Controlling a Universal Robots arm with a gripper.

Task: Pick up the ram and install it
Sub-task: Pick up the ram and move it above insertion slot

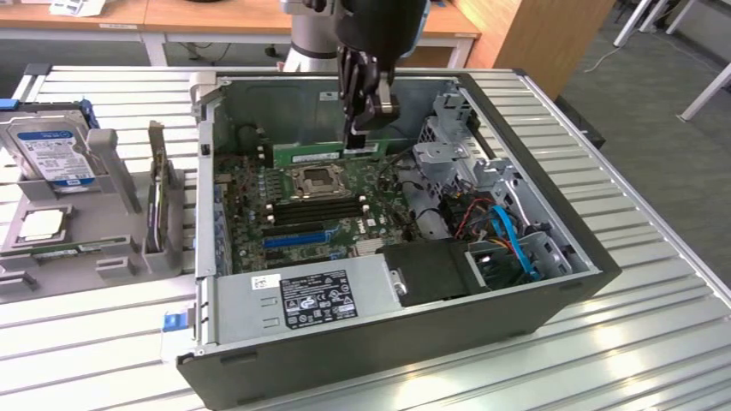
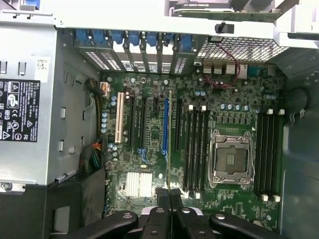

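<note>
Noted gripper (image 1: pixel 363 139) clenched on ram (image 1: pixel 314 157), hovering over motherboard (image 1: pixel 383 224) (unseated). Risk of skewed descent missing memory slots (image 1: pixel 314 208), jamming edge, bending contacts.

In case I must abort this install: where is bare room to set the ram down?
Bare table shows camera-side of the parts tray, and beside the case on the exterior view's right. Inside, around the held ram, motherboard, cables and power supply crowd everything.

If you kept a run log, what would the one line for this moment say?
phase: ram in grasp | fingers: shut on ram | ram: held above motherboard, inside open case | install: not yet seated
</note>
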